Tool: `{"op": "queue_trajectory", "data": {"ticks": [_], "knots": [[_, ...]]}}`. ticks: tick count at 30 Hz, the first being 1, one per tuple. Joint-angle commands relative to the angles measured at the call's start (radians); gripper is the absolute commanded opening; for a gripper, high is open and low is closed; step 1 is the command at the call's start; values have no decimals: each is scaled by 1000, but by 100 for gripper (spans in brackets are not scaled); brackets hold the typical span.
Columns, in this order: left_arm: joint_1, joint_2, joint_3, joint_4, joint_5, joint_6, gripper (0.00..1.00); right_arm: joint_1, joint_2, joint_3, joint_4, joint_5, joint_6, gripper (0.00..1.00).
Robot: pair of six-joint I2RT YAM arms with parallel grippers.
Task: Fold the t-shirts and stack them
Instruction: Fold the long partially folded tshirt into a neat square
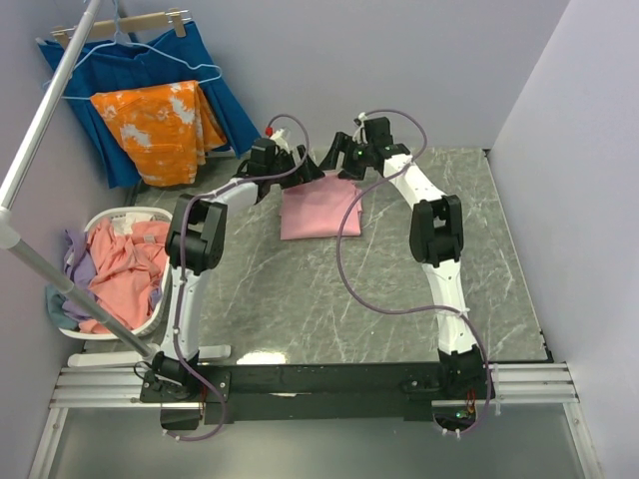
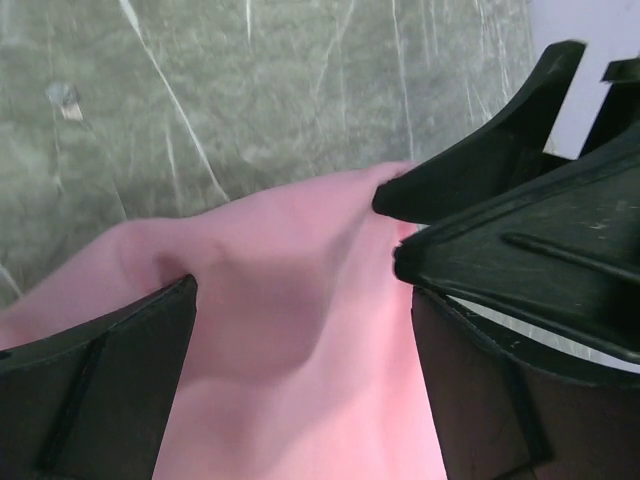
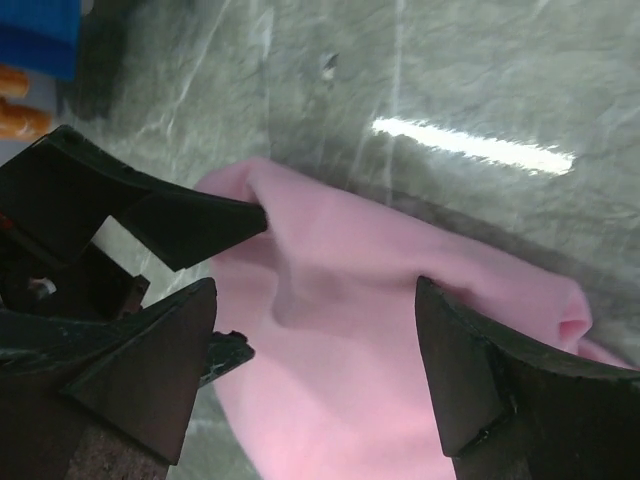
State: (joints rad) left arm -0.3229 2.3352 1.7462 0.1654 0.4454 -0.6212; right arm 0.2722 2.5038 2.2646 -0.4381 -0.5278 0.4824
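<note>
Top external: left end effector point(image 1: 297, 172) and right end effector point(image 1: 340, 166), both spread apart, sit at the far edge of the light pink t-shirt point(image 1: 318, 210).

The top view looks steeply down from high above the near edge, taking in the whole worktop point(image 1: 399, 299) from afar. Each wrist view sits very close, facing down between its own fingers: left claw point(image 2: 300, 400), right claw point(image 3: 315, 380). All three share the pink shirt point(image 1: 315, 208) on the worktop's far side
</note>
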Motion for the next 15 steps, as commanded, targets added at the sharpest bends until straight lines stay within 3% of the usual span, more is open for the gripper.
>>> {"op": "queue_trajectory", "data": {"ticks": [1,8,15], "knots": [[21,94,146,5,13,23,93,-31,59,62,-11,22,38,86],[50,127,144,-7,-2,24,94,-70,61,16,-11,80,39,87],[71,15,27,97,-5,8,94,-94,-64,-104,48,106,-8,87]]}}
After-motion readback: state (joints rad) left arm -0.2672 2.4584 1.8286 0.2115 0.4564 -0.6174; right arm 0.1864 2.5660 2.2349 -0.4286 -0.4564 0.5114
